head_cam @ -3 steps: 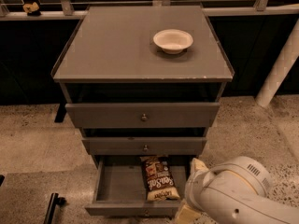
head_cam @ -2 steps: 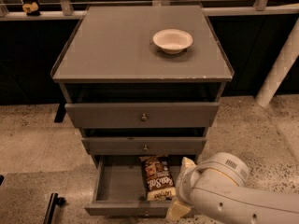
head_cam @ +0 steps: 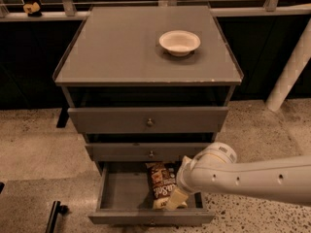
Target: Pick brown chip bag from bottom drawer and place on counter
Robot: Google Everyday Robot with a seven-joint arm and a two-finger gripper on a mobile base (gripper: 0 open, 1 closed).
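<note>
I am reaching my one arm in from the right, and my gripper is hanging inside the bottom drawer, at the tan lower end of the single brown chip bag, which is lying in the tray's right half. I am not gripping it. Three drawers are showing: this open one and two upper drawers, each bearing one round knob. One white bowl is sitting on the counter.
</note>
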